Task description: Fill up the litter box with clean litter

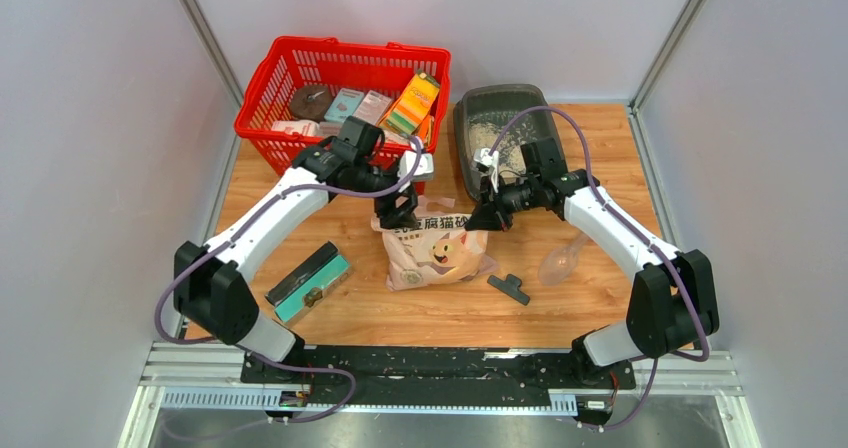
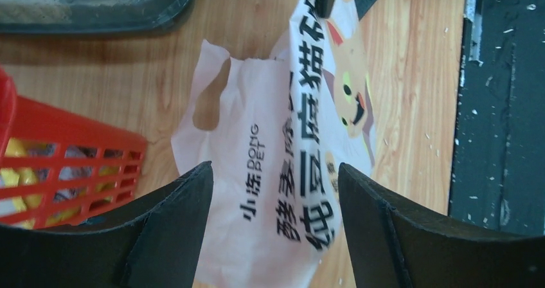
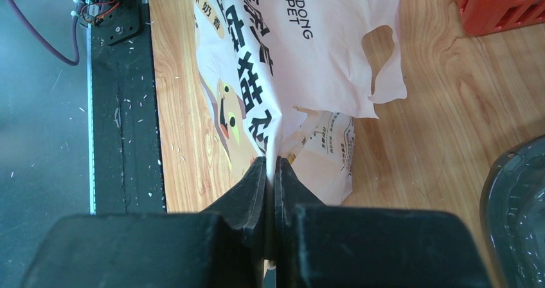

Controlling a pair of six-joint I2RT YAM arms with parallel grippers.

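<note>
**A:** How much room is there around the bag [image 1: 437, 253]?

**B:** It sits in the middle of the table [image 1: 600, 313], with bare wood on its near side. A teal-and-black box [image 1: 308, 281] lies to its left. A small black clip [image 1: 509, 288] and a clear scoop [image 1: 562, 260] lie to its right, all apart from it. Grey walls close the left, right and far sides.

**A:** And the containers?

**B:** The red basket [image 1: 262, 103] stands at the far left and holds small boxes and packets. The litter box [image 1: 463, 146] sits just right of it at the far edge. It is dark grey, with clean litter [image 1: 488, 133], pale granules, spread over part of its floor.

**A:** The grippers?

**B:** The right gripper [image 3: 270, 167] is pinched tight on the bag's upper edge. The left gripper [image 2: 275, 175] has its fingers wide apart over the bag's handle end and clamps nothing.

**A:** The bag itself?

**B:** It is pinkish-beige and crumpled, printed with dark characters and a cartoon cat, and it has a cut-out handle hole.
</note>
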